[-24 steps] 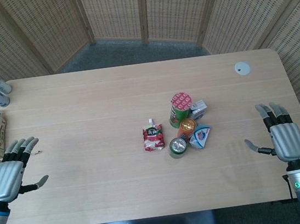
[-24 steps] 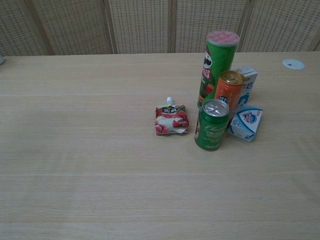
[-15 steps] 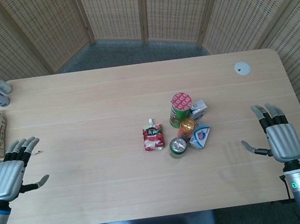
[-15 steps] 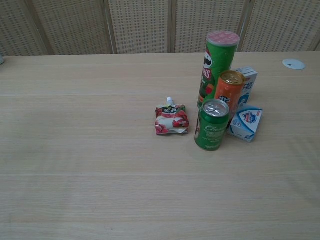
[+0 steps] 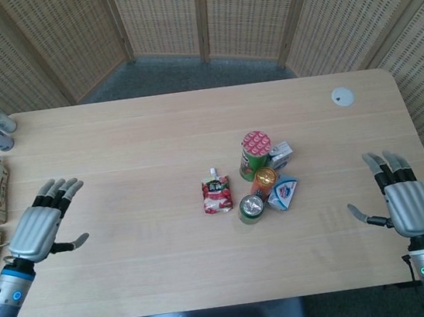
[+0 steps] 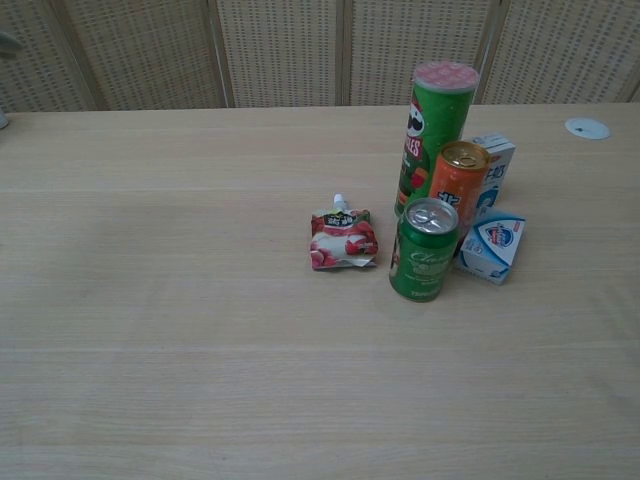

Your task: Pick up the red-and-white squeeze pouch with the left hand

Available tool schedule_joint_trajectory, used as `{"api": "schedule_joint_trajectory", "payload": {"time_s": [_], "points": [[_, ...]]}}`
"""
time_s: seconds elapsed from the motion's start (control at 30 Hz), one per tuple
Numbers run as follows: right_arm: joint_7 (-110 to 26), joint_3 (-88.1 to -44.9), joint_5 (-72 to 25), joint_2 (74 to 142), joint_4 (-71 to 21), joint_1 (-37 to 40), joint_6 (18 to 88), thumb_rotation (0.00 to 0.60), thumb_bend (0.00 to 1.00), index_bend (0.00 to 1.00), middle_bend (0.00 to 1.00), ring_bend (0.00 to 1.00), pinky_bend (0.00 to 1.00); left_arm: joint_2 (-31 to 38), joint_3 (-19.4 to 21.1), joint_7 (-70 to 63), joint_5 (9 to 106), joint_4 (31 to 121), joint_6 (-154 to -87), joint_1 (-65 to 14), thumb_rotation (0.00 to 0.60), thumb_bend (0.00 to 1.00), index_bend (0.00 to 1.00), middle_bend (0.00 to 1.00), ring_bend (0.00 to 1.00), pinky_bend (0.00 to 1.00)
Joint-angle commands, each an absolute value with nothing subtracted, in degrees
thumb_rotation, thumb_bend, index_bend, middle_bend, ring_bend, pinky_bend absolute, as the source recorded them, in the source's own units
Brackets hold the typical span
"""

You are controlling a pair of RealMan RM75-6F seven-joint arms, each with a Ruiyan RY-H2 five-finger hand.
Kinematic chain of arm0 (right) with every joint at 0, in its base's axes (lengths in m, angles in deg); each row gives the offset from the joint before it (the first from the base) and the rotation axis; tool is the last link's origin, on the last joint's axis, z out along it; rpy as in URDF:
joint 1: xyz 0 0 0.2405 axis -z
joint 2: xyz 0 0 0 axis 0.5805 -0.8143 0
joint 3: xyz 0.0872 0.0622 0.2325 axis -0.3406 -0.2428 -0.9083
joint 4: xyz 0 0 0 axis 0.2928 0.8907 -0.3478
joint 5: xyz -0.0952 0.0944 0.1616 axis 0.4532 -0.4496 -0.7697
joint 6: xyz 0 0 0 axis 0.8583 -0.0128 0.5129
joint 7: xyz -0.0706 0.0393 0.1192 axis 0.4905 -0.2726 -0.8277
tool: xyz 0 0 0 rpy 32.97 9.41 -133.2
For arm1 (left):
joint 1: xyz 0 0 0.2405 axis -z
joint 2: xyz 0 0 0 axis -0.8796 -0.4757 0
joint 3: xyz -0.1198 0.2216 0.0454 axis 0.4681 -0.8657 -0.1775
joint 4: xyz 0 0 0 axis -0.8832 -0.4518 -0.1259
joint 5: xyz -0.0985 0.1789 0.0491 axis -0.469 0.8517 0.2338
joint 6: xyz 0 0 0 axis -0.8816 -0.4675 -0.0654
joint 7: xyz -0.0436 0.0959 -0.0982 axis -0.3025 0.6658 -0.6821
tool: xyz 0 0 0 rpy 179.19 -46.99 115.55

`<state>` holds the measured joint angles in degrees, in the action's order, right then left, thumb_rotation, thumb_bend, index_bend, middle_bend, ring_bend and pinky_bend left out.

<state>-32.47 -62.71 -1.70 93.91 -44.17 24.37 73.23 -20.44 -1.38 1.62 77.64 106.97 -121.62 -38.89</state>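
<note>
Left hand [image 5: 40, 228] and right hand [image 5: 405, 202] sit at the table's [image 5: 116, 140] near corners, fingers spread, holding nothing. The red-and-white squeeze pouch [image 5: 217, 194] lies flat mid-table (cap pointing away), well apart from both, just beside the green can [image 5: 251, 208]. Behind stands the green crisp tube [image 5: 255, 153].

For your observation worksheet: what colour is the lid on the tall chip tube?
The lid of the green chip tube is pinkish red; the chest view shows it best.
</note>
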Motion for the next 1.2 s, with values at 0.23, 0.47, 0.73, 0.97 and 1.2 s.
{"api": "schedule_joint_trajectory", "payload": {"time_s": [0.23, 0.47, 0.73, 0.97, 1.2], "points": [[-33.2, -62.5, -1.7, 93.3, -44.6, 25.5, 74.2, 0.261, 0.26, 0.0, 0.13, 0.0, 0.0, -12.0, 2.9, 5.4, 75.4, 101.7, -109.3, -26.5, 0.512, 0.27, 0.02, 0.01, 0.0, 0.0], [-34.4, -62.0, -1.6, 92.1, -44.5, 27.7, 76.7, 0.263, 0.27, 0.0, 0.13, 0.0, 0.0, -3.5, 4.8, 8.7, 71.6, 95.1, -100.0, -16.8, 0.514, 0.27, 0.0, 0.0, 0.0, 0.0], [-36.1, -61.8, -2.4, 91.3, -43.8, 29.8, 78.3, 0.261, 0.27, 0.0, 0.13, 0.0, 0.0, 6.1, 5.7, 12.5, 64.5, 86.2, -91.6, -7.4, 0.51, 0.27, 0.0, 0.0, 0.0, 0.0], [-37.4, -61.9, -3.0, 90.8, -43.1, 31.0, 79.1, 0.265, 0.27, 0.0, 0.13, 0.0, 0.0, 14.1, 4.9, 15.0, 59.9, 76.9, -86.8, -0.5, 0.503, 0.27, 0.0, 0.0, 0.0, 0.0], [-38.4, -62.1, -3.8, 90.4, -42.5, 32.3, 79.9, 0.26, 0.27, 0.0, 0.13, 0.0, 0.0, 19.6, 4.2, 15.1, 57.6, 69.8, -83.7, 4.0, 0.497, 0.27, 0.0, 0.0, 0.0, 0.0]]}}
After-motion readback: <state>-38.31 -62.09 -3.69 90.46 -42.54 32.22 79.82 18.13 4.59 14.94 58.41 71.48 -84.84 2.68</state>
